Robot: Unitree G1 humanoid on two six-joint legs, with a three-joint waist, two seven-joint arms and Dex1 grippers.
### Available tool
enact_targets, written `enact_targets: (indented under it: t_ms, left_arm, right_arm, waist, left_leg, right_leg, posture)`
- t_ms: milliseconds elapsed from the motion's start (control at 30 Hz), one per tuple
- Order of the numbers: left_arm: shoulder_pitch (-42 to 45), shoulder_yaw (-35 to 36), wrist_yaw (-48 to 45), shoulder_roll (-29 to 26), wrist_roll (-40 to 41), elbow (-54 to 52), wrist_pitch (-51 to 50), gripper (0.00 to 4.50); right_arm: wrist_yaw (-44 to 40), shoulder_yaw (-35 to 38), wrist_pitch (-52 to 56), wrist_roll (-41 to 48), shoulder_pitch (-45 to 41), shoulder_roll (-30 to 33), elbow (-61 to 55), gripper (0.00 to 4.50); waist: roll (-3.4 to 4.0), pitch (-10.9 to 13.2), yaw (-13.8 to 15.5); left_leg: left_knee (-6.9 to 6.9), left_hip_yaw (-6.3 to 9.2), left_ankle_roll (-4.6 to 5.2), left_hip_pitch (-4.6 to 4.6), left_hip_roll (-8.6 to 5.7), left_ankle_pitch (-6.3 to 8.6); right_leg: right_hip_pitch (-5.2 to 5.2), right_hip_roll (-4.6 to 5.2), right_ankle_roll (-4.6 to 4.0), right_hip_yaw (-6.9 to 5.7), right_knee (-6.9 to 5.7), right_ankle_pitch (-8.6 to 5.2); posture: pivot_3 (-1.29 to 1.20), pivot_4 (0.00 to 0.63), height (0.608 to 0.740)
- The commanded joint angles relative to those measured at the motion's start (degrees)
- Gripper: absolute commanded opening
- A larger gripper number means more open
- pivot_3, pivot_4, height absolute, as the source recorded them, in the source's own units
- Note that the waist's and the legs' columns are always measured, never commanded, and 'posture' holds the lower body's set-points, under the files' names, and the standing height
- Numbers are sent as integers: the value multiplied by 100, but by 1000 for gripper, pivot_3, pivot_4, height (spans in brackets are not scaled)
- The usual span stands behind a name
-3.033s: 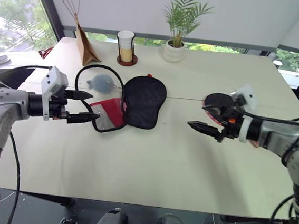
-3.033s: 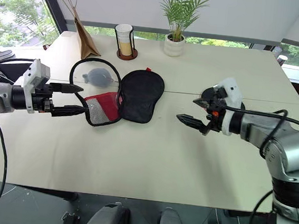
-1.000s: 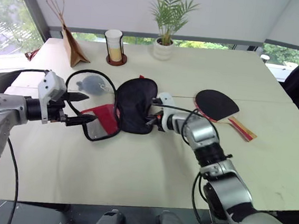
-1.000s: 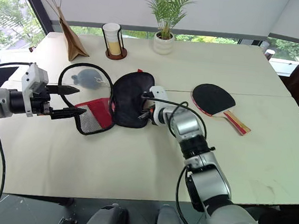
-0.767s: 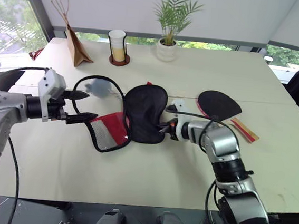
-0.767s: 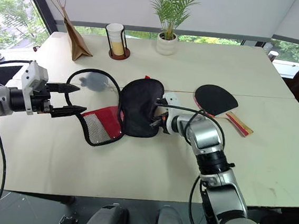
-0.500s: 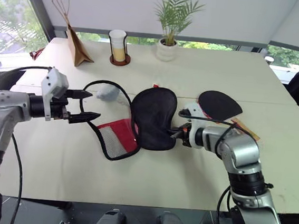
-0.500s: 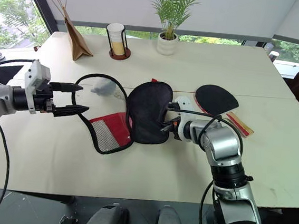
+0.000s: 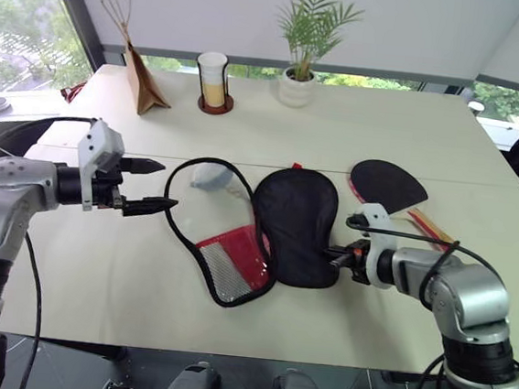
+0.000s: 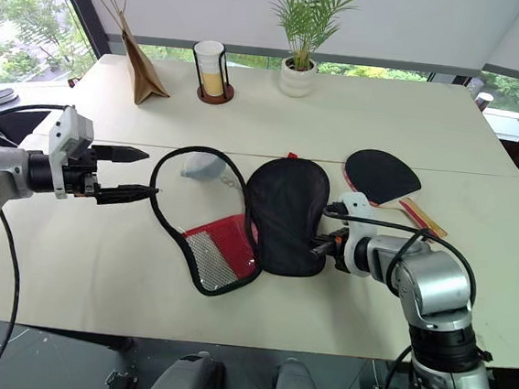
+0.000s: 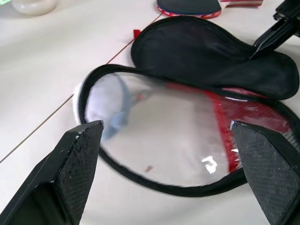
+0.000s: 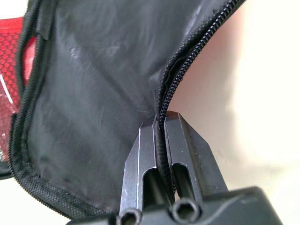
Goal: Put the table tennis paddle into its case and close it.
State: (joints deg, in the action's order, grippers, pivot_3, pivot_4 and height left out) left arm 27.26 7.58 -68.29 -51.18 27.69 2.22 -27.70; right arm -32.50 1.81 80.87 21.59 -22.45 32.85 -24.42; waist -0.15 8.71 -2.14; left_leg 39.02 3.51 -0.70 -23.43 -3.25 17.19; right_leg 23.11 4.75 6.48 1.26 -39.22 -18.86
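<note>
Pinching the case's (image 9: 293, 225) zipper edge, right claw (image 9: 334, 256); left claw (image 9: 155, 185) open beside it.

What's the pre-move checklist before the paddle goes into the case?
1. Case unzipped, flaps spread flat: ok.
2. Right pincer shut on the case's zipper edge: ok.
3. Left pincer open, beside the case without touching it: ok.
4. Table tennis paddle flat on the table, unobstructed, beyond the right arm: ok.
5. A pincer free to take the paddle: not ok for the right; the left is on the far side.
6. Fluffy ball under the clear flap: cannot tell whether it blocks.
</note>
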Motion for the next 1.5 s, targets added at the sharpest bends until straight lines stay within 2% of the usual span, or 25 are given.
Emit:
enact_targets:
  t_ms: [33,267,767,1433,1500]
  left_arm:
    - [105,13,-11,13,11,-89,58,4500]
    - [175,-62,-35,72,-35,-57,73,4500]
    - [157,-92,-13,115,-11,-115,50,4500]
    - [142,-136,-38,162,-40,-162,50,4500]
    - [119,-118,-33,155,-29,-177,39,4500]
  right_arm:
    - [72,224,40,147,58,66,-303,36]
    - [303,348,302,341,45,-206,-394,36]
    - [295,263,-258,252,227,441,-178,36]
    - [-43,-112,-1081,214,88,843,538,36]
    - [-56,-62,-1042,274,86,835,461,620]
  waist:
    - [0,0,-4]
    - [0,0,2]
    - [-1,0,14]
    - [-1,-1,12]
    - [-1,-1,14]
  left_leg:
    - [0,0,0,0,1,0]
    - [1,0,0,0,1,0]
    - [2,0,0,0,1,0]
    - [5,-2,0,0,1,0]
    - [5,-2,0,0,1,0]
  right_leg:
    - [0,0,0,0,0,0]
    - [-1,-1,0,0,0,0]
    - [-2,-1,0,0,0,0]
    - [-4,-2,0,0,2,0]
    - [-4,-2,0,0,2,0]
  posture:
    - [0,150,740]
    - [0,150,740]
    - [0,150,740]
    - [0,150,740]
    - [0,150,740]
